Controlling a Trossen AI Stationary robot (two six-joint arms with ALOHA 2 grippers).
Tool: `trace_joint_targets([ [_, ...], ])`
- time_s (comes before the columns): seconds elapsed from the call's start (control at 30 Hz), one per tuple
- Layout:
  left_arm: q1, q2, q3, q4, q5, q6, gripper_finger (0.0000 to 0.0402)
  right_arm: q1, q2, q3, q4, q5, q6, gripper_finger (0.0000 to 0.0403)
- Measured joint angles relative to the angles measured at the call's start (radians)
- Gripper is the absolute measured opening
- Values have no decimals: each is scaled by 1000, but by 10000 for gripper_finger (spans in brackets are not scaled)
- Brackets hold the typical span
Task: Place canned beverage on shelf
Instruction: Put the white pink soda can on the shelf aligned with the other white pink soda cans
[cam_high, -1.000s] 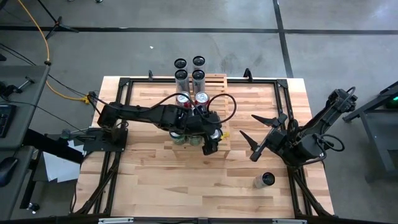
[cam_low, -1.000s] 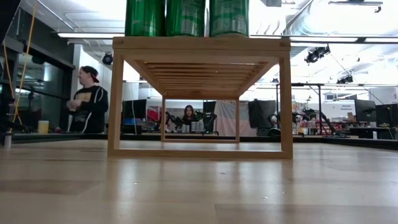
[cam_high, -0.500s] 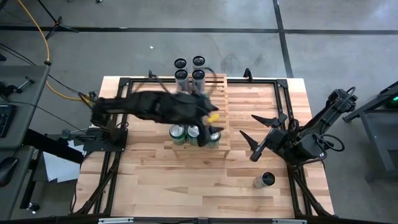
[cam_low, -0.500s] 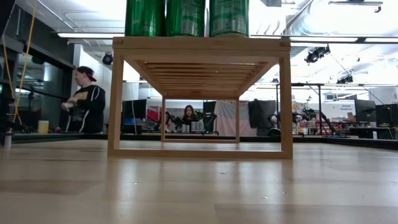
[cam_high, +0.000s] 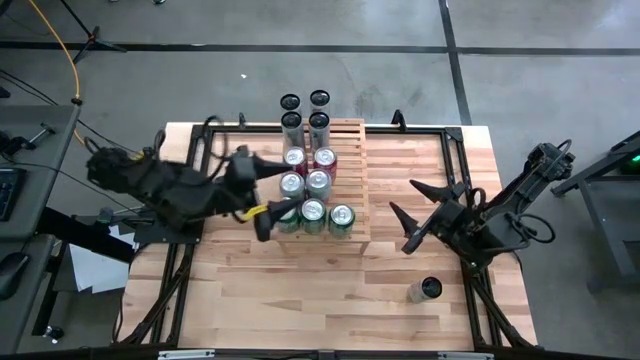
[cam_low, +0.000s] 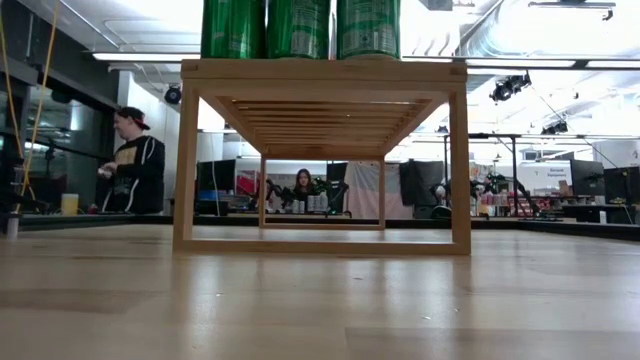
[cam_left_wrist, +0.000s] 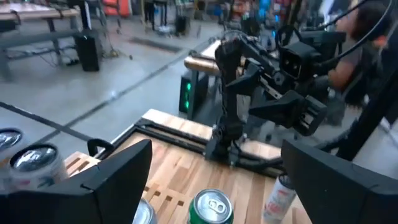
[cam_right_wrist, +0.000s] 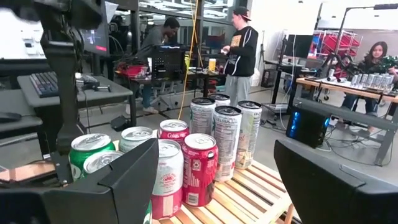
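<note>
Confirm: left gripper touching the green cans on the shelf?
Apart. High view: left gripper, open, hovers at the shelf's left edge, above the green cans.

Grey concrete floor (cam_high: 520, 90) with dark seam lines, yellow cable (cam_high: 62, 45) trailing across. Workshop behind: desks (cam_right_wrist: 62, 84), monitors (cam_low: 418, 183), bright ceiling strip lights (cam_low: 150, 56), people standing and seated.

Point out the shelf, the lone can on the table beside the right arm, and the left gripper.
shelf (cam_high: 356, 170): high view, bare slats on its right side.
lone can (cam_high: 430, 288): high view, its dark top.
left gripper (cam_high: 254, 195): high view, midway between its open fingertips, just left of the shelf.
</note>
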Motion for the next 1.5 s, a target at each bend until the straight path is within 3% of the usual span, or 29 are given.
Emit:
trace_joint_targets([
  [0.1, -37, -120, -226, 206, -37, -8, 349, 0, 0, 0, 22, -1, 0, 303],
  [0.27, -63, -297, -573, 602, 1, 19, 349, 0, 0, 0, 94, -5, 2, 303],
  [0.47, -63, -439, -821, 941, 97, 47, 349, 62, -14, 47, 151, -8, 33, 303],
  [0.73, -63, -540, -864, 956, 100, 125, 349, 223, -14, 197, 149, 75, 47, 303],
  [1.0, -63, -606, -864, 949, 146, 192, 349, 189, 16, 215, 150, 70, 65, 302],
  [1.27, -62, -632, -864, 946, 173, 237, 349, 173, 16, 215, 104, -20, 185, 302],
  [1.33, -62, -636, -864, 946, 175, 239, 349, 152, 15, 215, 33, -99, 262, 302],
  [1.4, -62, -641, -864, 946, 175, 240, 349, 108, 10, 233, -140, -247, 427, 302],
  [1.5, -62, -646, -864, 947, 176, 237, 349, -50, 31, 356, -691, -605, 884, 302],
])
